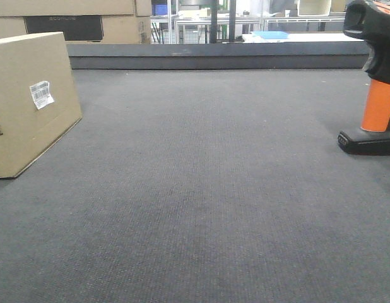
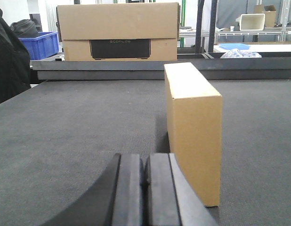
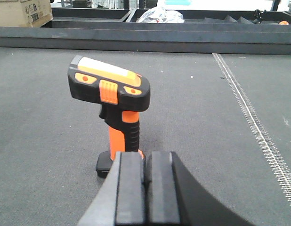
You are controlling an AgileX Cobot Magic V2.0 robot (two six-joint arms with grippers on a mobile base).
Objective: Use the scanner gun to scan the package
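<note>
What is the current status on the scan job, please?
Both grippers, left and right, shut and empty. Scanner gun upright on the mat ahead of the right one, package by the left. Nothing between.

Matt brown cardboard package [image 1: 31, 101], glossy orange-and-black plastic scanner gun [image 3: 110, 101], on a rough dark grey woven mat [image 1: 201, 189].

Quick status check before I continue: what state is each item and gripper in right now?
Plain brown cardboard box: upright on the mat, white barcode label showing, untouched.
Orange-and-black pistol-shaped scanner gun: standing on its foot, not held.
Left gripper: shut, empty, beside the box.
Right gripper: shut, empty, just short of the scanner.
</note>
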